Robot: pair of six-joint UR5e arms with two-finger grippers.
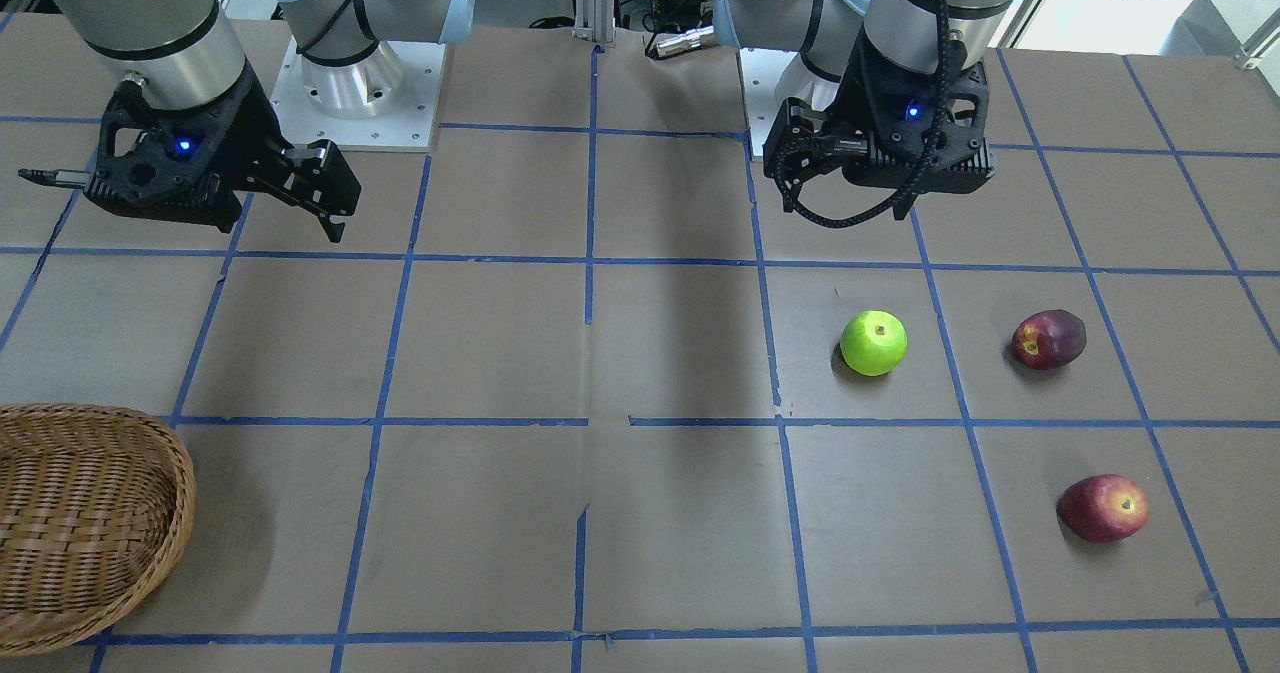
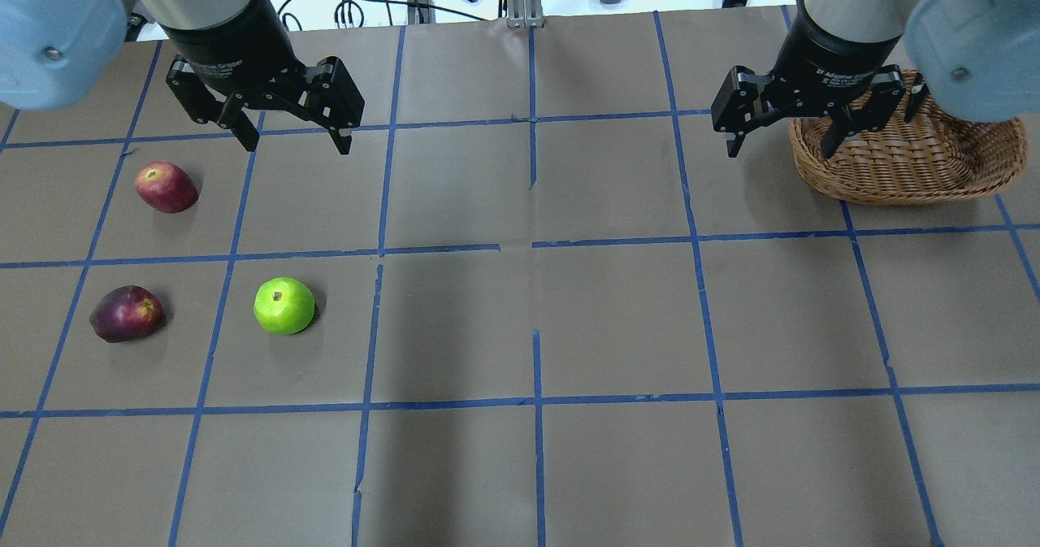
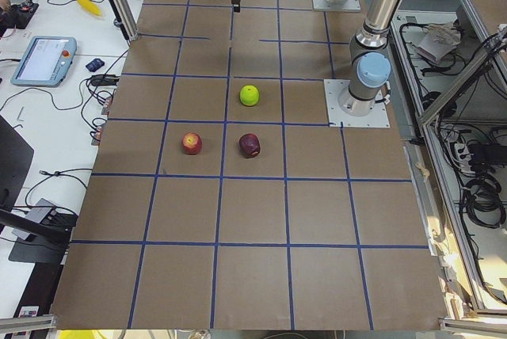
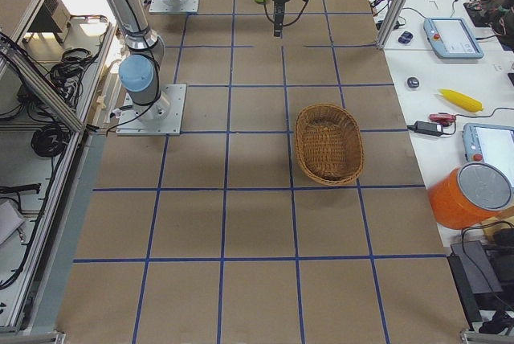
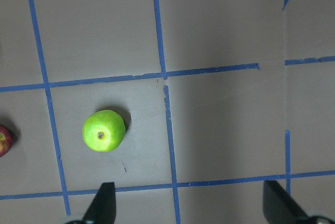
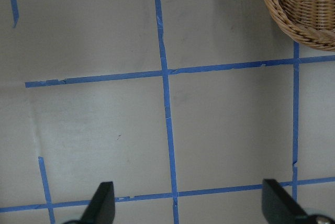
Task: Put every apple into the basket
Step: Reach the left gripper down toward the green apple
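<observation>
Three apples lie on the table on my left side: a lime green apple, a dark purplish-red apple and a red apple with a yellowish blush. The wicker basket stands far off on my right side and is empty. My left gripper is open and empty, raised above the table beyond the green apple. My right gripper is open and empty, raised beside the basket's inner end.
Brown paper with a blue tape grid covers the table. The arm base plates sit at the robot's edge. A side bench with tablets, cables and an orange pot runs along the far side.
</observation>
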